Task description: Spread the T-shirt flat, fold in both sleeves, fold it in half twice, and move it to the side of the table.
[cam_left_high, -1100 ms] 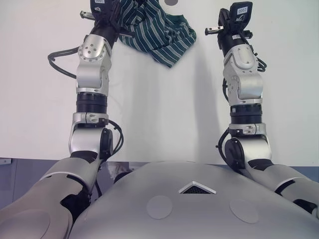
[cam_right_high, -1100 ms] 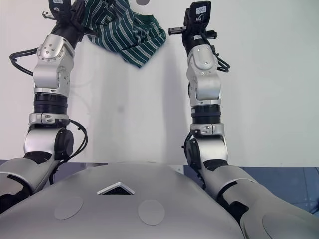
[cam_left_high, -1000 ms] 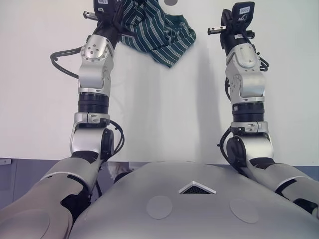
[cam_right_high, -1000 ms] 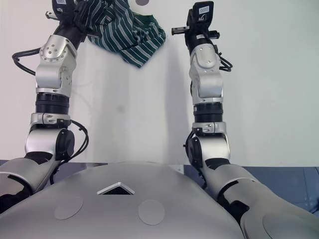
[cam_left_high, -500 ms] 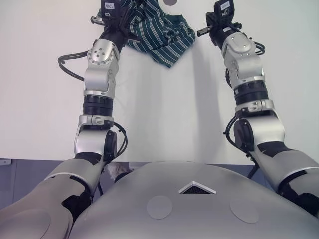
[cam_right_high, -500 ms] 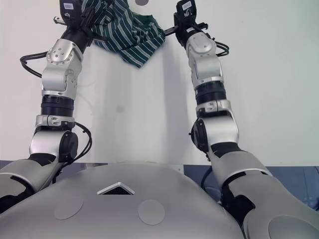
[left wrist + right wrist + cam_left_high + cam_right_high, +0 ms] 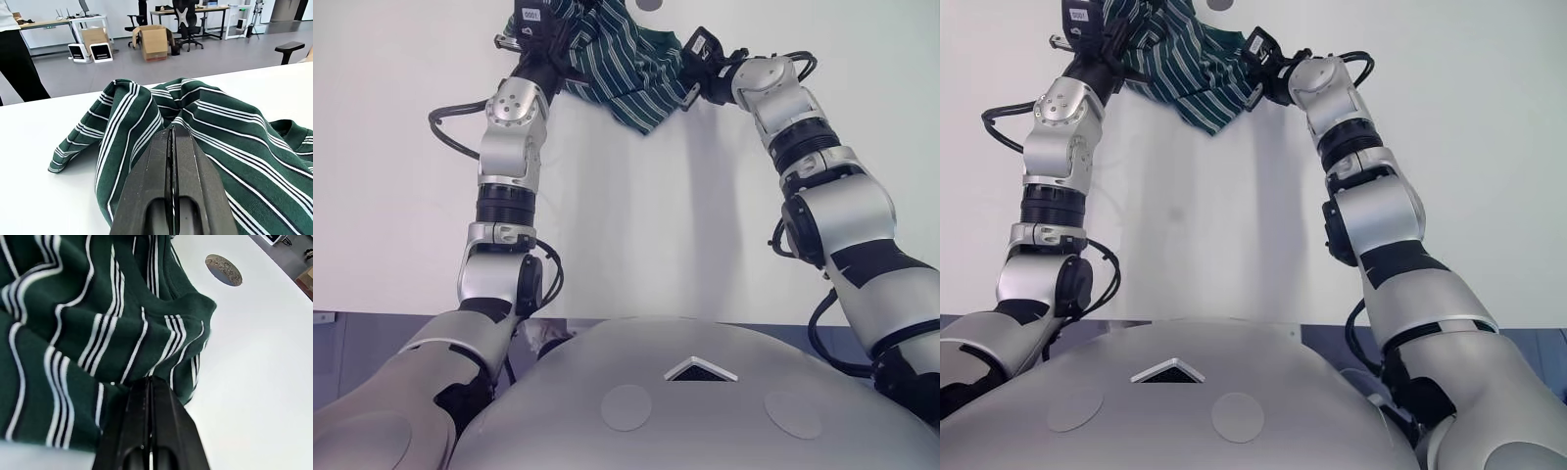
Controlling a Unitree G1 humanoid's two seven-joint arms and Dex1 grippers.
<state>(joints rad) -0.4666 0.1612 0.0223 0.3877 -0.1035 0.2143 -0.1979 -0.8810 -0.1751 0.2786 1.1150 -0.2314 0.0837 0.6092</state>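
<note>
A dark green T-shirt (image 7: 628, 61) with white stripes lies bunched at the far middle of the white table (image 7: 626, 215). My left gripper (image 7: 171, 132) is shut, with its tips over the shirt's left folds (image 7: 127, 122) and no cloth visible between the fingers. My right gripper (image 7: 150, 380) is shut too. Its tips rest against the shirt's right edge (image 7: 161, 333), near a rolled hem. In the left eye view the right gripper (image 7: 689, 70) sits at the shirt's right side, with the forearm bent in from the right.
A dark round spot (image 7: 223, 270) marks the table just beyond the shirt. Bare white tabletop spreads between the arms down to the near edge (image 7: 607, 318). Past the table's far side is an office floor with desks, chairs and cardboard boxes (image 7: 156, 41).
My right arm has swung in leftward from the far right until its gripper meets the shirt's right edge. My left arm has shifted slightly right. The shirt lies as before.
</note>
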